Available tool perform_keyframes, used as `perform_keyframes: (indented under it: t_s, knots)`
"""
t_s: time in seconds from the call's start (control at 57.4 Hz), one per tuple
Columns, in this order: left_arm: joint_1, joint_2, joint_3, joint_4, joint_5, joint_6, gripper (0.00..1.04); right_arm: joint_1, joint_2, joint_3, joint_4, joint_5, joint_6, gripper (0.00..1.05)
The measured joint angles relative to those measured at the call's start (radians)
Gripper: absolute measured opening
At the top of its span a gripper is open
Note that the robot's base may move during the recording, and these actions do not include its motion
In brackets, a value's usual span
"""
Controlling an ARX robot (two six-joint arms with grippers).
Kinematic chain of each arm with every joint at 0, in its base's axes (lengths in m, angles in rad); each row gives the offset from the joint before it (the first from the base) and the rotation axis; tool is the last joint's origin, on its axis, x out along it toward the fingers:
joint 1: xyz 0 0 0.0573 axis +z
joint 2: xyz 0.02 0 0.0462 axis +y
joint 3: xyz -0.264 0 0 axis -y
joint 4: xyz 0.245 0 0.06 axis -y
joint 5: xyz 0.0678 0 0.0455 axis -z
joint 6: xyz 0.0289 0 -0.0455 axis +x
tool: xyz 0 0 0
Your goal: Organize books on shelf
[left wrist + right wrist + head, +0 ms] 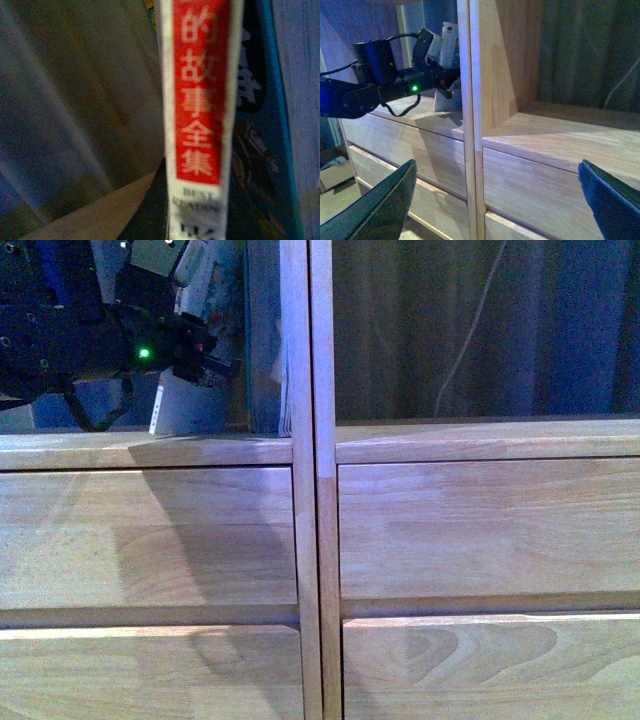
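The room is dim, with a cold bluish-violet cast over everything. Light seems to come from above and to the left: the shelf [470,530] glows pale on its wooden faces, while the left arm [70,340] throws a broad slanting shadow across the left drawer front [200,540]. The open compartments stay murky. A green indicator light [144,353] burns sharp on the arm. Up close, the paperback [200,100] is soft and blurred, its small print unreadable. The right gripper [496,164] shows only grainy, unfocused dark fingers [380,205].
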Motion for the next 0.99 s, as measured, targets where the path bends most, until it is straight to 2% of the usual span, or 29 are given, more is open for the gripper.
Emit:
perform_keyframes:
  t_s: [0.4, 0.557, 0.592, 0.836, 0.993]
  knots:
    - [0.000, 0.005, 0.005, 0.002, -0.032, -0.014, 0.72, 0.000, 0.000, 0.000, 0.000, 0.000, 0.000, 0.98]
    - [0.010, -0.034, -0.087, 0.059, -0.002, -0.034, 0.96, 0.000, 0.000, 0.000, 0.000, 0.000, 0.000, 0.98]
    - [0.013, -0.047, -0.117, 0.076, 0.009, -0.037, 0.99, 0.000, 0.000, 0.000, 0.000, 0.000, 0.000, 0.98]
    - [0.035, -0.222, -0.384, 0.202, 0.081, -0.113, 0.97, 0.000, 0.000, 0.000, 0.000, 0.000, 0.000, 0.98]
    - [0.063, -0.428, -0.604, 0.244, 0.138, -0.203, 0.97, 0.000, 0.000, 0.000, 0.000, 0.000, 0.000, 0.98]
